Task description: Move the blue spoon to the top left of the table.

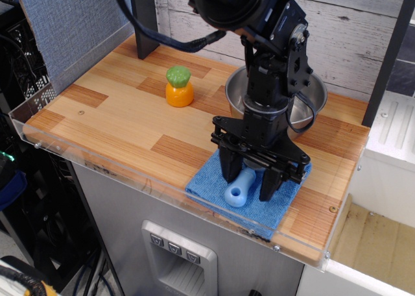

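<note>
The blue spoon [238,189] lies on the square blue cloth [214,191] near the front right of the wood-plank table [117,121]. Its light-blue handle with the hole points toward the front edge, and its grey bowl is hidden under the gripper. My black gripper [249,179] is down on the cloth. Its two fingers [230,169] stand open astride the handle's upper part, the left one close and the right one with a clear gap. The spoon rests on the cloth.
A large steel bowl [311,101] stands behind the gripper at the back right. An orange toy with a green top [179,86] stands mid-table. A dark post [145,23] rises at the back left. A clear acrylic rim [130,172] runs along the front edge.
</note>
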